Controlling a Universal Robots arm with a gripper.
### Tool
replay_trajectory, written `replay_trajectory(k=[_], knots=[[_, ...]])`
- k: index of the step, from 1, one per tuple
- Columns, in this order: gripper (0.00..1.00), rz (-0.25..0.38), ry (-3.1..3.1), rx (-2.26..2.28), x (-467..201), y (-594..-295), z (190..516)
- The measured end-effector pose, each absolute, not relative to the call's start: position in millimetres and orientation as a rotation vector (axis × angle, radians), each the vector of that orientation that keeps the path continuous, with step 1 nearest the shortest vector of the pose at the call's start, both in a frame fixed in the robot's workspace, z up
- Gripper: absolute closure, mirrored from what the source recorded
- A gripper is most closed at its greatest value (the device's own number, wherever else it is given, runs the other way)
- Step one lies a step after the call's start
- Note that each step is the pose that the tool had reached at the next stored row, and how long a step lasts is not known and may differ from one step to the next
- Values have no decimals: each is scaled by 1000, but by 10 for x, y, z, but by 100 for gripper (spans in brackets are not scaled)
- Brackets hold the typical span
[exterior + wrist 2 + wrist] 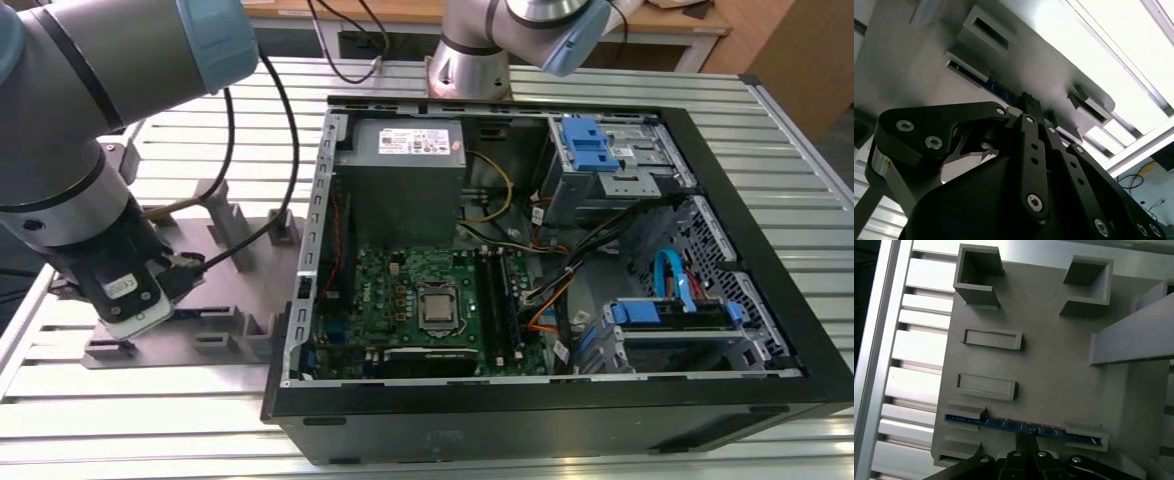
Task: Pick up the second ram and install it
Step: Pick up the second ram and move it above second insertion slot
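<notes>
Pick-up step. My gripper (1024,436) down on grey holder (1054,365) — fingers pinched narrow on second ram (999,423), standing on edge between holder's end brackets, not yet lifted. Freeing it calls for straight pull, no twist, I judge — computer case (534,425) well apart.
</notes>
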State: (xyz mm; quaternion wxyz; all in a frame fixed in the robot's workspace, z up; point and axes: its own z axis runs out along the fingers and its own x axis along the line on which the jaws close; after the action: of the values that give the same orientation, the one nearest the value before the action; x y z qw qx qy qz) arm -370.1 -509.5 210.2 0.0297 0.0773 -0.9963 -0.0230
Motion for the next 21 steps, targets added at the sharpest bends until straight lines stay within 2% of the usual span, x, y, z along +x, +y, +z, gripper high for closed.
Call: replay_trajectory(k=[21], knots=[[93,-56,-2993,709,-3701,-5095,2101]])
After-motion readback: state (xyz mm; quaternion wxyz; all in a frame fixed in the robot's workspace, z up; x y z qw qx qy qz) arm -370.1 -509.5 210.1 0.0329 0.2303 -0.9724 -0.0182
